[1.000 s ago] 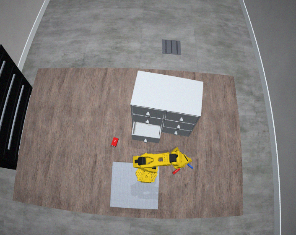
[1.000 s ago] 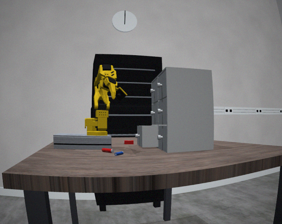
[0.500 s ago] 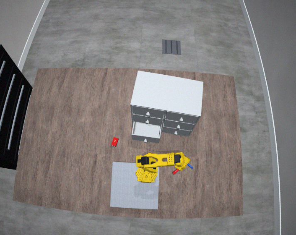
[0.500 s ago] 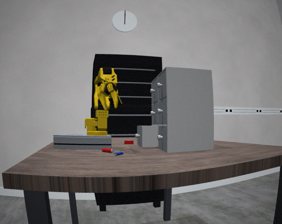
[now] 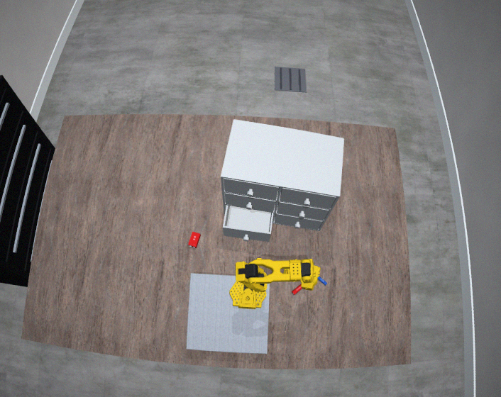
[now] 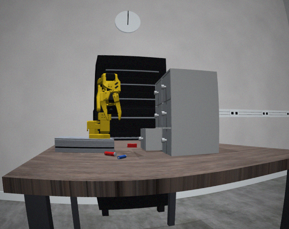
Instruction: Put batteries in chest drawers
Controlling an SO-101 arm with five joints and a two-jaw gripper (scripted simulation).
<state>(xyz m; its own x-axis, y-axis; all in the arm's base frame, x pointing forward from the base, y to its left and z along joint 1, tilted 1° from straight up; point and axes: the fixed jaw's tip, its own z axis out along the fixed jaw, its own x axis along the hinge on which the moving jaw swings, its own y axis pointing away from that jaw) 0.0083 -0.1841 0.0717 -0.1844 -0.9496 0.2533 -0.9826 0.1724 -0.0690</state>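
The grey chest (image 5: 282, 158) stands mid-table with six drawers. Its bottom-left drawer (image 5: 247, 222) is pulled out and looks empty; the others are shut. A red nine-volt battery (image 5: 194, 239) lies on the table left of the open drawer. A red cylindrical battery (image 5: 296, 290) and a shorter blue one (image 5: 322, 281) lie to the right of the arm's base. My gripper (image 5: 311, 279) points down, high above these two cells. In the side view the gripper (image 6: 111, 114) has its jaws a little apart and holds nothing.
The arm's base sits on a grey plate (image 5: 227, 314) at the table's front. A black cabinet (image 5: 11, 179) stands off the table to the left. The side view shows the open drawer (image 6: 150, 139) sticking out of the chest.
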